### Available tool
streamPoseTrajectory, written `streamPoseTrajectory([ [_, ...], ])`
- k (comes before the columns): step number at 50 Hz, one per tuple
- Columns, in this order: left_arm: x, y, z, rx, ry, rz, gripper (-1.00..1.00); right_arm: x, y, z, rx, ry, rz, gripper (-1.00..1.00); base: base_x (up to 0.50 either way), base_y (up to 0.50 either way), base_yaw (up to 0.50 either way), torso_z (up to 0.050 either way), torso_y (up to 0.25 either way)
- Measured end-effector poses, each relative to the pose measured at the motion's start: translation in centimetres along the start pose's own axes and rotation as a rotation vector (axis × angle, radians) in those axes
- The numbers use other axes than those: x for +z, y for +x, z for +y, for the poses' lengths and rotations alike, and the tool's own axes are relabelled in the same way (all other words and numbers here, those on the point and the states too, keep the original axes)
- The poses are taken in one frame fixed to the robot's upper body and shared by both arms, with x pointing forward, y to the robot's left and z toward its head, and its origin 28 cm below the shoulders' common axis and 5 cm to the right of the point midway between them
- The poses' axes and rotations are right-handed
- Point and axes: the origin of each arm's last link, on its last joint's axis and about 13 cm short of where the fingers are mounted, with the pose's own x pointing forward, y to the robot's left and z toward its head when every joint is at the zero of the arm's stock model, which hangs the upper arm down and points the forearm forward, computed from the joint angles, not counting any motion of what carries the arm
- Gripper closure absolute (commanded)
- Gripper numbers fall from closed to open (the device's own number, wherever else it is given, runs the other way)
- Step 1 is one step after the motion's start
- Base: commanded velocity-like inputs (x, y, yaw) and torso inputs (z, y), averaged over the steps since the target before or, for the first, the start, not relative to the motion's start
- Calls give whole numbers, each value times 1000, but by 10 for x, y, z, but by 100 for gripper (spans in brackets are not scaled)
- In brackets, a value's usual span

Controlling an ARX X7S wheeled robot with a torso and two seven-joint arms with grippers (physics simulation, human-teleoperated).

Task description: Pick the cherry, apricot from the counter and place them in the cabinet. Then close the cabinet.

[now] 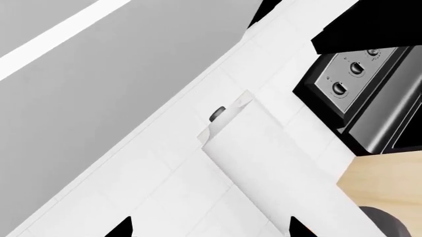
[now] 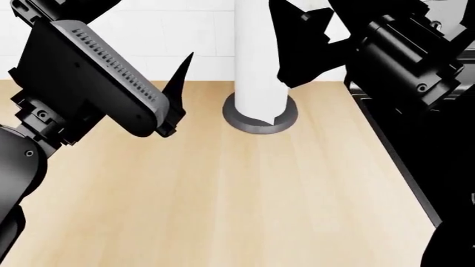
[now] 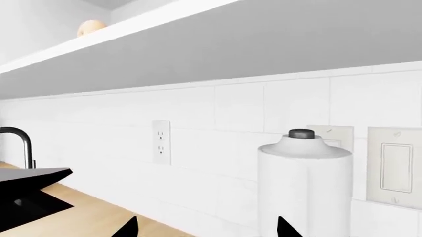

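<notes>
The apricot (image 3: 91, 27), pale beige-orange, rests inside the cabinet on its bottom board (image 3: 165, 19), high at the far left of the right wrist view. The cherry is out of view. The light wood counter (image 2: 222, 194) lies below both arms. My left gripper (image 1: 211, 229) is open, raised over the counter and facing the tiled wall, with nothing between its fingertips. One of its black fingers (image 2: 180, 78) shows in the head view. My right gripper (image 3: 205, 229) is open and empty too, raised towards the wall beneath the cabinet. No cabinet door shows.
A white paper towel roll (image 2: 260, 67) stands on a grey base (image 2: 260, 121) at the back of the counter, between the two grippers. The black stove (image 2: 401, 161) with knobs (image 1: 339, 88) borders the counter's right side. A wall outlet (image 3: 161, 143), a switch (image 3: 396, 168) and a black faucet (image 3: 20, 143) show.
</notes>
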Motion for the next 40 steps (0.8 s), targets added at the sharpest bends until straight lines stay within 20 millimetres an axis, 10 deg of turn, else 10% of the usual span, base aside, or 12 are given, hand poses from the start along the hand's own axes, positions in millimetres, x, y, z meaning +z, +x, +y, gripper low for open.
streamPoseTrajectory([
  [40,0,0,1,-4,9,2,-100,-27,-26,-2,-6,9,164,-100,0,-35,0,0,0],
])
